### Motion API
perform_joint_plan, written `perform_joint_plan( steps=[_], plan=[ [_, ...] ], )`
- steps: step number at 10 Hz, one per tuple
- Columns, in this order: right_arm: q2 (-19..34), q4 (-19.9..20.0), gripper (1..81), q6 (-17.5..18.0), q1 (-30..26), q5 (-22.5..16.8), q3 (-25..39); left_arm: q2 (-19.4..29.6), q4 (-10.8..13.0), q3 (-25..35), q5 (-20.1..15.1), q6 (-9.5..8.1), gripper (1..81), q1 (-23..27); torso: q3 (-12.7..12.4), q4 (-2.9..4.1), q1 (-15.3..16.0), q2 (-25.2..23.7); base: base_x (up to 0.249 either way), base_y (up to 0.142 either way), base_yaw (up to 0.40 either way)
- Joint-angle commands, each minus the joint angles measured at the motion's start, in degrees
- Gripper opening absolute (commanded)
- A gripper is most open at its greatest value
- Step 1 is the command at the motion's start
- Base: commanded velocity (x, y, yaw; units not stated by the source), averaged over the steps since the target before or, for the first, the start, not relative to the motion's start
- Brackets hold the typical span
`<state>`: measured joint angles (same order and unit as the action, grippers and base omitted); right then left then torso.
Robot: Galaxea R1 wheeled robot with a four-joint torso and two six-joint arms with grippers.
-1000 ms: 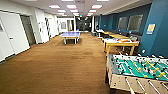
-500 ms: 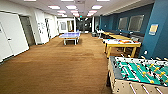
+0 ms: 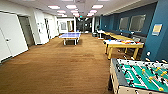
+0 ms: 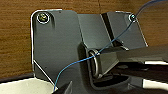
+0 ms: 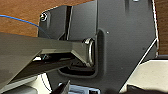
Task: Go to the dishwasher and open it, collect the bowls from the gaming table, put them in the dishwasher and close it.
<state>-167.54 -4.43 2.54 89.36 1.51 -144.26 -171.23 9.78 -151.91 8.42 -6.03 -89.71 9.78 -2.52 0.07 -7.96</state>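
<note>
Down at the wrists first: cannot tell how far the left gripper [image 4: 62,89] or the right gripper [image 5: 63,88] stands open, nor whether either has hold of anything; only a dark tip apiece at the picture's edge. One thin blue cable [image 4: 75,62] strung across the left wrist's dark plate, one more blue cable [image 5: 17,18] running in beside the right one. Both wrists held over the brown floor [image 4: 15,37], with a pale surface [image 4: 22,86] close by each.

Outward, in the head view: a long room, floored brown throughout. One table-football table [image 3: 140,75] nearest, at the right, green field and rods showing. Beyond it, standing apart, one gaming table [image 3: 122,43] with a white top on yellow legs, near the blue wall [image 3: 160,42]; colourful flat things [image 3: 127,42] lying on it, and a small blue spot [image 3: 109,40] at its near end, too small to name. Behind that, a row of yellow-topped tables [image 3: 117,36] along the same wall, count unclear. One blue table-tennis table [image 3: 70,35] mid-room, well apart from the rest. Two framed panels [image 3: 137,23] high on the blue wall. One white door [image 3: 10,37] at the left, a darker doorway [image 3: 26,31] just past it. Several bright ceiling panels [image 3: 71,6] in rows overhead.
</note>
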Motion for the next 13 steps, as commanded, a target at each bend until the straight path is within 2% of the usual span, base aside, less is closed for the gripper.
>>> perform_joint_plan(
  steps=[1,6,13],
  plan=[
    [-0.11,-0.14,81.1,-0.25,-2.91,-3.01,-0.22,0.27,-0.2,0.21,-2.62,0.15,81.1,2.65,0.0,0.0,0.0,0.0,0.229,0.0,0.0],
    [-0.11,-0.23,81.1,-0.25,-3.0,-3.01,-0.48,0.09,-0.2,0.12,-2.62,0.15,81.1,2.65,0.0,0.0,0.0,0.0,0.229,0.0,0.0],
    [-0.11,-0.23,81.1,-0.25,-2.82,-2.92,-0.48,0.01,-0.2,0.12,-2.62,0.15,81.1,2.65,0.04,0.0,0.02,0.05,0.182,0.0,0.0]
  ],
)
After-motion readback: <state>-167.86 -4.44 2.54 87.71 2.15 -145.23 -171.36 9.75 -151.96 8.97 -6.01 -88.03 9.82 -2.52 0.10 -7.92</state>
